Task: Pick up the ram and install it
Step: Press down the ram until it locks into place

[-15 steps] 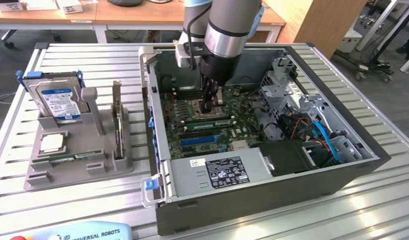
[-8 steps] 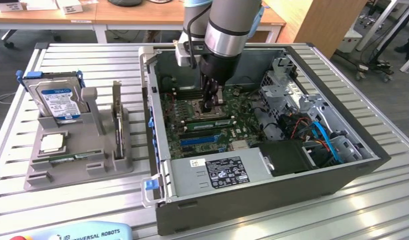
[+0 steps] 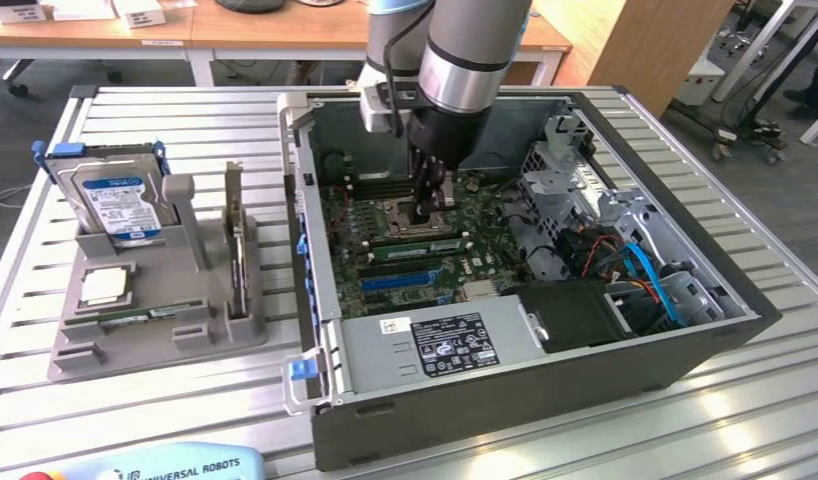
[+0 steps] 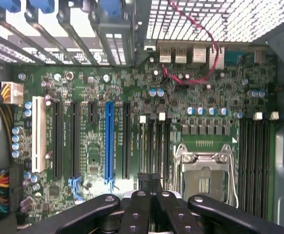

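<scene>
The ram (image 3: 416, 244), a long thin green stick, lies along a memory slot of the motherboard (image 3: 476, 270) inside the open computer case, just beside the processor socket (image 3: 412, 212). My gripper (image 3: 432, 205) reaches straight down into the case and hangs just above that spot. In the wrist view my gripper (image 4: 150, 179) is shut, its black fingers (image 4: 139, 209) pressed together over the end of the dark memory slots (image 4: 154, 146) next to the socket (image 4: 205, 170). I see nothing between the fingers. Whether the tips touch the ram I cannot tell.
A grey holder (image 3: 156, 340) on the exterior view's left carries a blue-labelled hard drive (image 3: 116, 200) and a square silver processor chip (image 3: 105, 287). Inside the case, the power supply (image 3: 436, 345), a metal drive cage (image 3: 569, 180) and blue cables (image 3: 649, 280) crowd the motherboard.
</scene>
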Available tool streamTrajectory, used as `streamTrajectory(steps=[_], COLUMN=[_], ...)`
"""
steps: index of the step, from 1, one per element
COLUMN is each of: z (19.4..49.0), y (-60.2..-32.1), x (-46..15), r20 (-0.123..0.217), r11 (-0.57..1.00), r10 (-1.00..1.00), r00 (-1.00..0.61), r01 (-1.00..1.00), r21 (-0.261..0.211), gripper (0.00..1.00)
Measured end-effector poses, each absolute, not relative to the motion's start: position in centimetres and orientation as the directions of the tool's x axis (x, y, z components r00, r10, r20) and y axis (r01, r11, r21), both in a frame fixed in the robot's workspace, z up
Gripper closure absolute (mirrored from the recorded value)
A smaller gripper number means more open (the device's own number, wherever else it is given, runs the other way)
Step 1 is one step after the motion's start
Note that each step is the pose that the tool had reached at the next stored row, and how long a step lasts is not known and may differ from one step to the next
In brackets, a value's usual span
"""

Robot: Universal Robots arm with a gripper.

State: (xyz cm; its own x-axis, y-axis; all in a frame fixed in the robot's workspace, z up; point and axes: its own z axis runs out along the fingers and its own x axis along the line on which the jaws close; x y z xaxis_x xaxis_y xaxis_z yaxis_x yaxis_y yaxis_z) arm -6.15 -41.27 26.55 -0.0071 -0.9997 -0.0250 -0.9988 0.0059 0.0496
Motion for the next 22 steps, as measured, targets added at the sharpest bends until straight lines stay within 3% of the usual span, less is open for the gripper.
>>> streamTrajectory(steps=[22], z=[26.5], y=[-41.3], x=[-4.0], r20=[-0.025], r11=[0.006], r10=[-1.000], r00=[-0.007], r01=[-0.999], r21=[0.050], gripper=[0.90])
